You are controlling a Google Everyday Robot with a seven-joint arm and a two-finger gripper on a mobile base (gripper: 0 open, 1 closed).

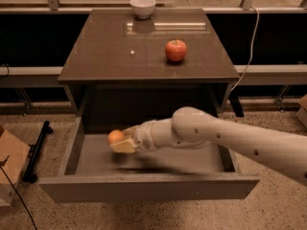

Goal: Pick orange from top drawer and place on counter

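The orange (114,136) is small, round and pale. It sits between the pale fingers of my gripper (121,142), inside the open top drawer (144,189) at its left side. The gripper is shut on the orange and holds it a little above the grey drawer floor, with a shadow underneath. My white arm reaches in from the lower right across the drawer. The glossy dark counter (115,51) lies above and behind the drawer.
A red apple (176,50) stands right of centre on the counter. A white bowl (143,6) is at its back edge. A cardboard box (9,166) and a black bar (37,150) lie on the floor at the left. A cable (249,56) hangs at the right.
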